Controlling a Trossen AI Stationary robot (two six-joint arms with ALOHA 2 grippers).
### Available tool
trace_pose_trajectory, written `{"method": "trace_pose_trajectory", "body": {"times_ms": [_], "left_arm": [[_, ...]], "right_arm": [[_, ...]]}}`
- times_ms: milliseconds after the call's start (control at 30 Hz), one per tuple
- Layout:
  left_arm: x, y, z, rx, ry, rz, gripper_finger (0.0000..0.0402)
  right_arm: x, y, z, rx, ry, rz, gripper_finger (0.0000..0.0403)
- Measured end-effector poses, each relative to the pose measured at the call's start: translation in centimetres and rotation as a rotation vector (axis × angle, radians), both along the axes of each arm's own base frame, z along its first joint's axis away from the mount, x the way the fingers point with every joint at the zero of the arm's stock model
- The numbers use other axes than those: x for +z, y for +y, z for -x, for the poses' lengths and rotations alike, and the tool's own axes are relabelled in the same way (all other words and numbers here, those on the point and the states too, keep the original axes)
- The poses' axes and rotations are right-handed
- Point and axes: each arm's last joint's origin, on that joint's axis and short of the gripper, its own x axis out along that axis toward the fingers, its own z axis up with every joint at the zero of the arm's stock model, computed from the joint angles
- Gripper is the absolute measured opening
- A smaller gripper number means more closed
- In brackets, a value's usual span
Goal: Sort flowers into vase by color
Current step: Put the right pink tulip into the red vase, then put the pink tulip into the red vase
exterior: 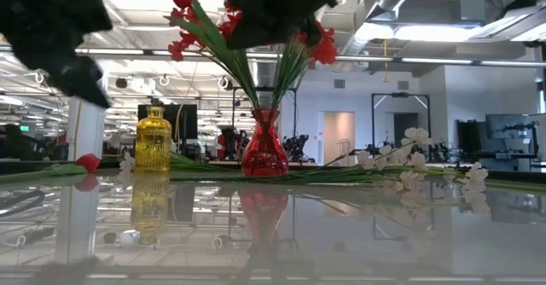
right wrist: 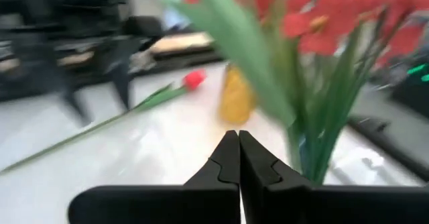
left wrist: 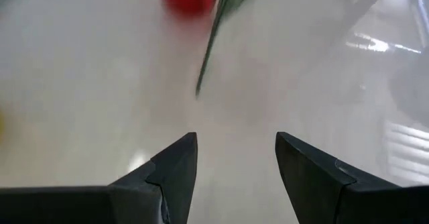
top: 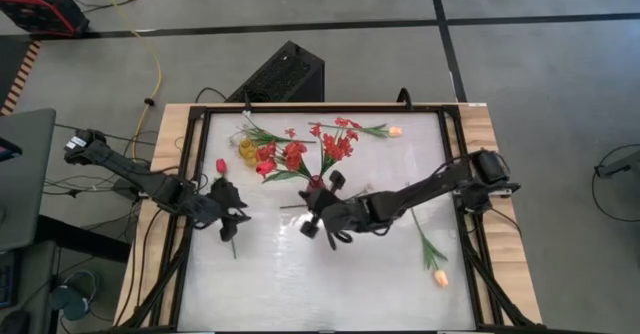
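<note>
The red vase (exterior: 264,153) near the tabletop (top: 320,284) middle holds bushy red clusters (exterior: 205,29); the yellow vase (exterior: 153,140) at its 9 o'clock looks empty. A red tulip (top: 221,165) lies flat on the left side, at 12 o'clock just ahead of the left gripper (left wrist: 236,163), whose fingers (left wrist: 175,167) are spread and hold nothing. The right gripper (right wrist: 238,158), fingers clenched on nothing, sits just at 6 o'clock of the red vase. A peach tulip lies at 4 o'clock

The left gripper (left wrist: 234,167) hovers at nine o'clock of the table, fingers parted. The right gripper (right wrist: 239,158), near centre, has fingers pressed together, seemingly empty.
</note>
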Motion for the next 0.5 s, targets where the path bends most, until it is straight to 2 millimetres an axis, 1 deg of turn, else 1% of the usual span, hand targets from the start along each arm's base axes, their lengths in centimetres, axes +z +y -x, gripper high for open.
{"method": "trace_pose_trajectory", "body": {"times_ms": [133, 267, 400, 500], "left_arm": [[-1.1, 0.6, 1.1, 0.214, 0.151, 0.15, 0.019], [-2.1, 1.5, 2.3, 0.382, 0.307, 0.198, 0.019], [-2.3, 2.0, 2.3, 0.456, 0.345, 0.204, 0.019], [-2.6, 2.4, 2.1, 0.509, 0.359, 0.203, 0.019]], "right_arm": [[1.4, 1.0, 1.7, 0.125, 0.071, -0.102, 0.0035], [2.5, 2.2, 3.2, 0.21, 0.122, -0.133, 0.0038], [3.5, 3.2, 4.6, 0.249, 0.144, -0.129, 0.0038], [3.7, 3.7, 5.1, 0.267, 0.161, -0.124, 0.0039]]}}
